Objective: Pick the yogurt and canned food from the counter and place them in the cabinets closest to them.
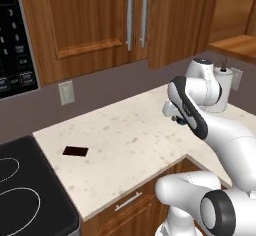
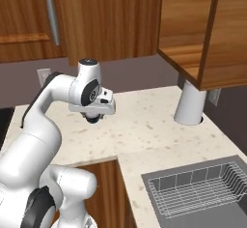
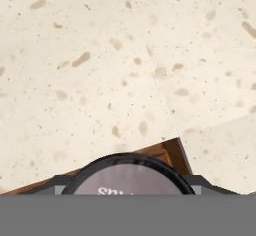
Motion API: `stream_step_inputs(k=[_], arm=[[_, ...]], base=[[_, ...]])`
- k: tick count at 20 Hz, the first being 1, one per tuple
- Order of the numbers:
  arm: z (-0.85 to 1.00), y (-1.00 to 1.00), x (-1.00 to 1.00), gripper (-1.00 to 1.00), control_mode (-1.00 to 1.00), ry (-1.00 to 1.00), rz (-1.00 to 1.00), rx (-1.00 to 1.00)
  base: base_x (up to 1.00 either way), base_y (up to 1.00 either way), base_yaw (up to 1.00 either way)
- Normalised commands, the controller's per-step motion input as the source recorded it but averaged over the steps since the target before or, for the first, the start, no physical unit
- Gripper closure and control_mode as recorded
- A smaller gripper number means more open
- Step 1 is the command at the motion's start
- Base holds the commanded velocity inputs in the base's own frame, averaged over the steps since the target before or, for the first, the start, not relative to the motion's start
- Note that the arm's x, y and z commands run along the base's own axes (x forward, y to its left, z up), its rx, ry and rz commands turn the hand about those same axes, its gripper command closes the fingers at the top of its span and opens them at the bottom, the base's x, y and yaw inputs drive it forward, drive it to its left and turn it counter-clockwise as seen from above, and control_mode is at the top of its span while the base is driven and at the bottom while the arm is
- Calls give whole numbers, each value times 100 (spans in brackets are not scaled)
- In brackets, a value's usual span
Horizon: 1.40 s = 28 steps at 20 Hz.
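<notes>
The gripper [image 2: 93, 118] hangs over the speckled beige counter [image 1: 130, 135], pointing straight down from the white wrist. In the hand view a round tin with a grey-lilac top and dark rim, the canned food [image 3: 129, 179], sits right at the gripper, between the dark finger tips; the fingers appear clamped on it, with the can raised off the stone. Pale lettering shows on its lid (too cut off to read). Just above the can in that view runs the counter's inner corner edge, with a sliver of brown drawer front [image 3: 165, 152] showing past it.

Above and behind the gripper hang the reddish-brown wall cabinets [image 1: 90, 25] with their long steel bar handles [image 1: 129, 19]. To the gripper's right, another cabinet [image 2: 202, 34] stands open, its wooden shelf bare. Under it, well to the right of the gripper, stands a tall white paper-towel roll [image 2: 190, 105]. To the far left, a small dark flat patch [image 1: 75, 151] lies on the counter near the black cooktop [image 1: 25, 195]
</notes>
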Motion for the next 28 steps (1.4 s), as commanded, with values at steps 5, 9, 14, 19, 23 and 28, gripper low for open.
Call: stream_step_inputs(k=[5, 9, 14, 19, 23, 28], arm=[[0, 0, 0, 100, 100, 0, 0, 0], [0, 0, 0, 100, 100, 0, 0, 0], [0, 0, 0, 100, 100, 0, 0, 0], [0, 0, 0, 100, 100, 0, 0, 0], [0, 0, 0, 100, 100, 0, 0, 0], [0, 0, 0, 100, 100, 0, 0, 0]], base=[[-17, -15, -32], [-12, -13, -33], [-10, -12, -34], [-9, -12, -34], [-6, -13, -34], [-4, -14, -33]])
